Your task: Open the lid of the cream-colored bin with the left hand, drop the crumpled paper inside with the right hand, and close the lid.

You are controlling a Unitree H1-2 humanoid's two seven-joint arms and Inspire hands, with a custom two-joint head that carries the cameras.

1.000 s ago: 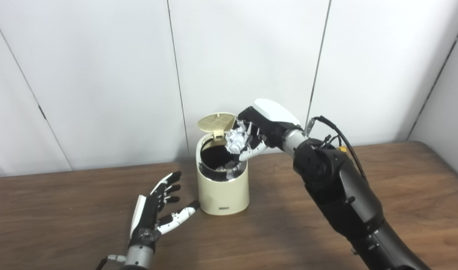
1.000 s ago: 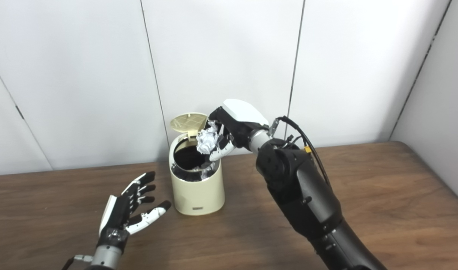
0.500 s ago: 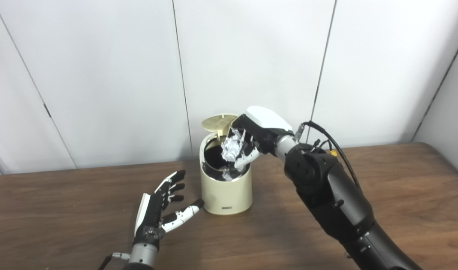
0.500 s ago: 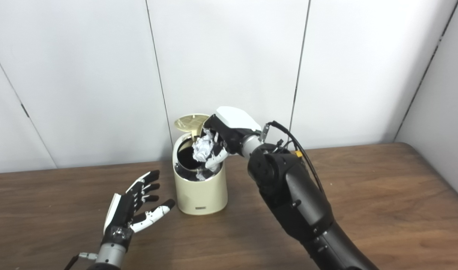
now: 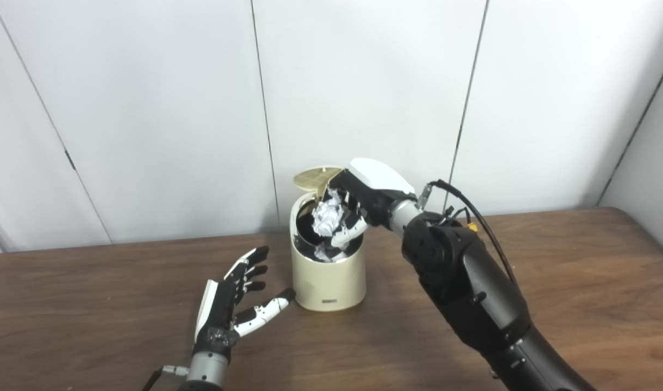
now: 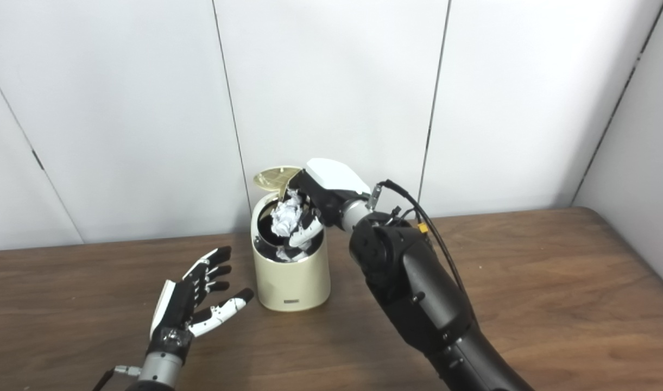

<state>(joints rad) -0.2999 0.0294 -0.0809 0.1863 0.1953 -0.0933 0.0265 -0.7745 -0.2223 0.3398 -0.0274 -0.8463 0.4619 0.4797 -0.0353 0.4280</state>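
A cream-colored bin (image 5: 327,277) stands upright on the brown wooden worktop (image 5: 581,282), close to the white wall panels behind it. Its lid (image 5: 315,177) is tipped up on the hinge at the back rim, leaving the dark mouth uncovered.

The right robot hand (image 5: 358,203) reaches over the mouth from the right side, fingers curled around a ball of crumpled paper (image 5: 326,217) and pinching it. The paper sits just above the opening, partly inside the rim line, with the thumb under it. A pale scrap shows lower in the dark inside of the bin; what it is cannot be told.

The left robot hand (image 5: 231,304) hovers low over the worktop to the left of the bin, palm turned toward it, fingers spread and holding nothing. Its thumb tip lies just beside the bin's lower wall; whether it touches is unclear.
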